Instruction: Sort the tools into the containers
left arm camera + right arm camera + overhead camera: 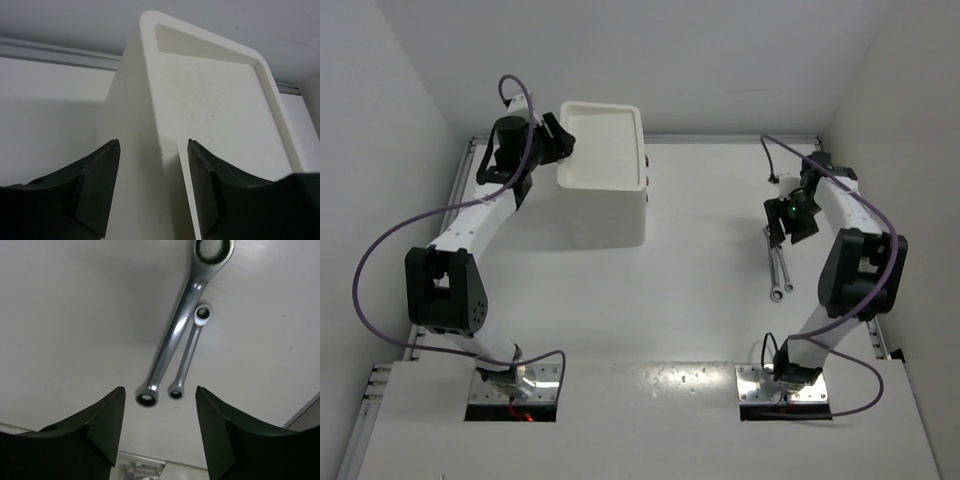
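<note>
The white cabinet (603,190) stands at the back left, its shallow tray top (215,105) bare. Small dark red drawer handles (647,180) show on its right face. My left gripper (563,143) is open, and its fingers (95,185) straddle the tray's left rim (150,75) without closing on it. Two slim silver wrenches (779,270) lie side by side on the table at the right, a larger one (175,335) and a smaller one (189,352). My right gripper (780,235) is open and empty just above their far ends. No pliers or screwdrivers are in view.
White enclosure walls stand close on the left, back and right. A metal rail (875,340) runs along the table's right edge near the wrenches, and another (470,165) along the left edge. The arm bases (515,385) sit at the near edge.
</note>
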You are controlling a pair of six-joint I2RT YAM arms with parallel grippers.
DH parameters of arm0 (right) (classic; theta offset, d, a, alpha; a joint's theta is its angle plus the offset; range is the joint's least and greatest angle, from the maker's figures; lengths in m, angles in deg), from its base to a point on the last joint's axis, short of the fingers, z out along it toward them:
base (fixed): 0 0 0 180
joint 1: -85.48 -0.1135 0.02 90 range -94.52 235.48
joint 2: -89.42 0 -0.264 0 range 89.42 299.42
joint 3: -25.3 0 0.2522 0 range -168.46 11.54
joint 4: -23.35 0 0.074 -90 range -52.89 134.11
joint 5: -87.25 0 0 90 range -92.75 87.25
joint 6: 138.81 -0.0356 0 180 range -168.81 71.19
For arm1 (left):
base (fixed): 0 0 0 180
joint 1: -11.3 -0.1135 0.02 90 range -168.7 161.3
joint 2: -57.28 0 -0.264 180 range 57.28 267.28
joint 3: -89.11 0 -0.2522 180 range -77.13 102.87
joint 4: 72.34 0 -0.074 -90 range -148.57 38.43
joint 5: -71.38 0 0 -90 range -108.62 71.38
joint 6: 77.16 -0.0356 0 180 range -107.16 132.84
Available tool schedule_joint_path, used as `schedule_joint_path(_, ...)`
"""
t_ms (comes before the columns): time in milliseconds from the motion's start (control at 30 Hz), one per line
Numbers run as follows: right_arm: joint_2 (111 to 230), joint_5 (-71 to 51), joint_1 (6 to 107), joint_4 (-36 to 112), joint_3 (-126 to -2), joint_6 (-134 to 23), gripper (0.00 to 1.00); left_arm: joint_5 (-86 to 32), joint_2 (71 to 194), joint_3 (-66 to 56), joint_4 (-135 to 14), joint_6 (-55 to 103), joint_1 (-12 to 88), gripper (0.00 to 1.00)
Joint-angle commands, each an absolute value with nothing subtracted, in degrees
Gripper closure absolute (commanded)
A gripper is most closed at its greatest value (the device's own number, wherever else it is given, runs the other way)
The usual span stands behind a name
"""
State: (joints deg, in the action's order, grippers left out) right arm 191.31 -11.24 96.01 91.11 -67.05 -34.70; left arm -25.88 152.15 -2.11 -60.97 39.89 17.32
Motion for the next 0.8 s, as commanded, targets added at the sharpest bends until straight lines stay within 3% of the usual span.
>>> schedule_joint_path(0, 187.2, -8.7, 95.8, 94.5, -61.4, -31.1, 0.41, -32.4, 159.7, -11.5, -35.0, 40.9, 23.8, 0.37)
schedule_joint_path(100, 186.4, -8.2, 95.2, 94.5, -58.4, -31.6, 0.44, -30.5, 158.0, -11.5, -35.0, 40.9, 23.8, 0.27)
schedule_joint_path(500, 195.3, -7.8, 94.1, 91.3, -60.3, -41.5, 0.45, -19.3, 151.8, -2.7, -36.3, 40.9, 15.5, 0.24)
schedule_joint_path(767, 200.3, -6.7, 92.8, 87.0, -63.0, -43.4, 0.5, -18.4, 151.1, 1.8, -36.9, 39.7, 6.6, 0.24)
